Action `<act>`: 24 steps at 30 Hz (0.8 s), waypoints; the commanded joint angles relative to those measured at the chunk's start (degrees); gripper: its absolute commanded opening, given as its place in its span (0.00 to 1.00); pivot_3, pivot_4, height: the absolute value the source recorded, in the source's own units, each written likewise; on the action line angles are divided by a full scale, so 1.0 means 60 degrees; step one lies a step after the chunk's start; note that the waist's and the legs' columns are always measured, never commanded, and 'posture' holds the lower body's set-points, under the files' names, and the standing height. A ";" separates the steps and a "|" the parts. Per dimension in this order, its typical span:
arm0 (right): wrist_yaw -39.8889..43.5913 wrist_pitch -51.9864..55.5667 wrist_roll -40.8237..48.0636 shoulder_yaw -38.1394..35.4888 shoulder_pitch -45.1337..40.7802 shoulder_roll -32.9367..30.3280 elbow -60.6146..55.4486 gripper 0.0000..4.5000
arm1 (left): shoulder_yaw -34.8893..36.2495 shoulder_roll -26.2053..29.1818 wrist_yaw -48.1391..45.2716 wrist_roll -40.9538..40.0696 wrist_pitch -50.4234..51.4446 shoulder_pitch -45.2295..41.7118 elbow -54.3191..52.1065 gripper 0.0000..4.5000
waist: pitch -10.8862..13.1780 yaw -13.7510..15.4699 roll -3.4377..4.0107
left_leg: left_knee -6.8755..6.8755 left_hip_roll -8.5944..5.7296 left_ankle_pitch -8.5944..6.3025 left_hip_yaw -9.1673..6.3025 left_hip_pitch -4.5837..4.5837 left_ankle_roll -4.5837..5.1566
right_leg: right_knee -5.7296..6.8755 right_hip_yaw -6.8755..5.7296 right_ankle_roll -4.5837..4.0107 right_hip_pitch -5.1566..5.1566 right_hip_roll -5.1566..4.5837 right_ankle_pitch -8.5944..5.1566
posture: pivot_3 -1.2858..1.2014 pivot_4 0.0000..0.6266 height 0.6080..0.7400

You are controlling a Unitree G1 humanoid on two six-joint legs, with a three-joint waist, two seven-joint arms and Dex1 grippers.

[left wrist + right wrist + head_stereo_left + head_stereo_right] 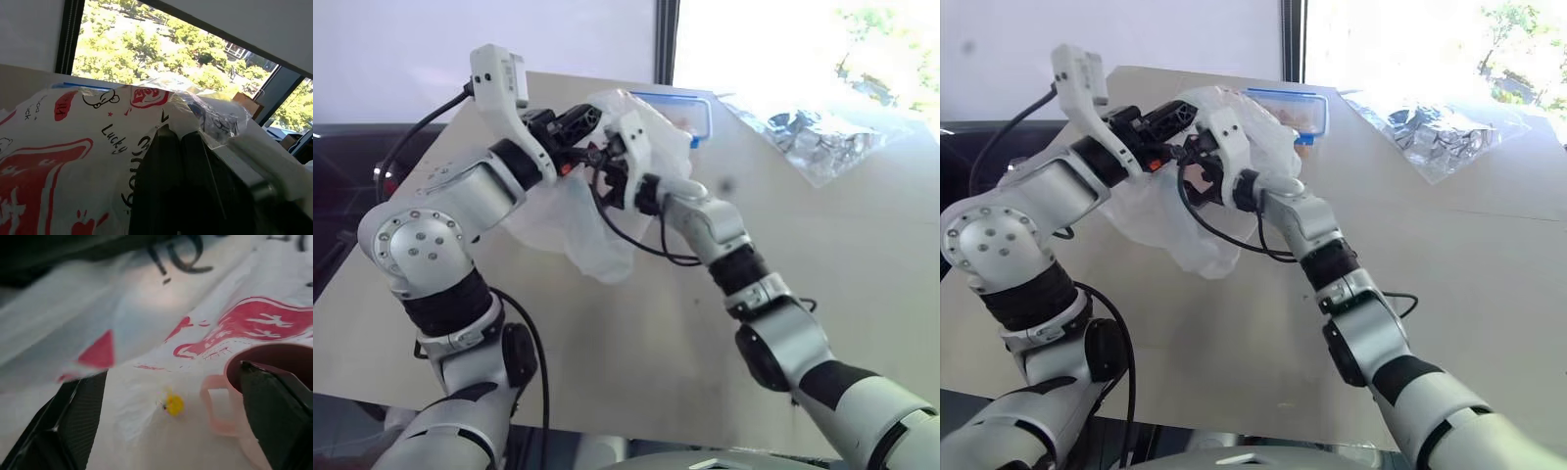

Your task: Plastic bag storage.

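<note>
You are looking down over a pale tabletop point(607, 372) with both arms raised and meeting above it. On your left, the left gripper point(579, 119) has its two black fingers pressed together on a fold of the plastic bag point(597, 240), which hangs beneath and beyond it, lifted off the table, its lowest part sagging toward the surface. The bag is thin, white and translucent; judge it very light, limp and slippery, likely to slump, cling or tear if pulled hard, so take hold where the film bunches into several layers, close beside the pinch you already have, rather than on a single loose sheet. Just to the right, the right gripper point(171, 421) has its fingers spread wide with bag film lying between them, not closed on it. Behind the two grippers, partly hidden by the bag, sits a clear box with a blue lid point(690, 103). Farther right, well apart from both grippers, a clear bag of silvery contents point(818, 142) lies on the table. Printing on the bag is red blocks with black script: the word "Lucky" point(113, 138) is readable, beside cartoon outlines; other lettering is too creased to read.
</note>
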 commanded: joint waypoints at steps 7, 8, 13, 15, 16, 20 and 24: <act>-0.1600 0.2765 -0.0164 -0.0489 0.1670 -0.2209 -0.5962 0.98 | -0.0396 0.0248 -0.0523 0.0187 -0.0820 -0.0055 0.0500 0.00 | 0.0000 -0.0071 0.0003 | 0.0037 -0.0001 0.0001 -0.0023 -0.0021 -0.0002 | 0.0019 -0.0020 -0.0002 -0.0007 0.0001 -0.0001 | 0.52 0.24 1.00; -0.1941 0.2820 -0.0603 -0.0444 0.1627 -0.2404 -0.5880 0.98 | -0.0456 0.0271 -0.0605 0.0202 -0.0860 -0.0106 0.0584 0.00 | 0.0000 -0.0076 0.0003 | 0.0037 0.0004 0.0003 -0.0016 -0.0010 -0.0005 | 0.0026 -0.0010 -0.0003 -0.0005 0.0012 -0.0002 | 0.52 0.24 1.00; -0.3416 0.2940 -0.1661 -0.0443 0.0819 -0.2064 -0.4029 0.98 | -0.0749 0.0449 -0.0922 0.0346 -0.1119 -0.0184 0.0829 0.00 | 0.0001 -0.0058 0.0004 | 0.0076 0.0006 0.0011 -0.0016 -0.0013 -0.0016 | 0.0062 -0.0002 -0.0011 -0.0008 0.0021 -0.0008 | 0.52 0.24 1.00; -0.3876 0.2301 -0.2322 -0.0212 0.0330 -0.1917 -0.2791 0.98 | -0.0831 0.0506 -0.0981 0.0399 -0.1174 -0.0162 0.0831 0.00 | 0.0001 -0.0073 0.0005 | 0.0083 0.0007 0.0012 0.0000 -0.0014 -0.0014 | 0.0061 0.0016 -0.0011 -0.0012 0.0028 -0.0007 | 0.52 0.24 1.00; -0.3972 0.2014 -0.2476 -0.0216 0.0086 -0.1817 -0.2190 0.98 | -0.0835 0.0528 -0.0988 0.0390 -0.1181 -0.0152 0.0806 0.00 | 0.0002 -0.0063 0.0005 | 0.0087 0.0008 0.0012 0.0000 -0.0014 -0.0014 | 0.0066 0.0019 -0.0011 -0.0014 0.0030 -0.0007 | 0.52 0.24 1.00; -0.4213 0.0951 -0.2374 -0.0837 -0.0540 -0.1323 -0.0644 0.82 | -0.0778 0.0613 -0.0942 0.0312 -0.1141 -0.0027 0.0617 0.00 | 0.0002 -0.0049 0.0005 | 0.0087 0.0010 0.0012 -0.0005 -0.0032 -0.0014 | 0.0071 0.0022 -0.0011 -0.0034 0.0034 -0.0007 | 0.52 0.24 1.00; -0.4123 0.0578 -0.2517 -0.0936 -0.0688 -0.1418 -0.0345 0.38 | -0.0907 0.1022 -0.1054 0.0438 -0.1037 0.0294 0.0301 0.00 | 0.0002 -0.0037 0.0005 | 0.0080 0.0008 0.0011 -0.0009 -0.0046 -0.0013 | 0.0067 0.0019 -0.0009 -0.0042 0.0026 -0.0006 | 0.52 0.24 1.00</act>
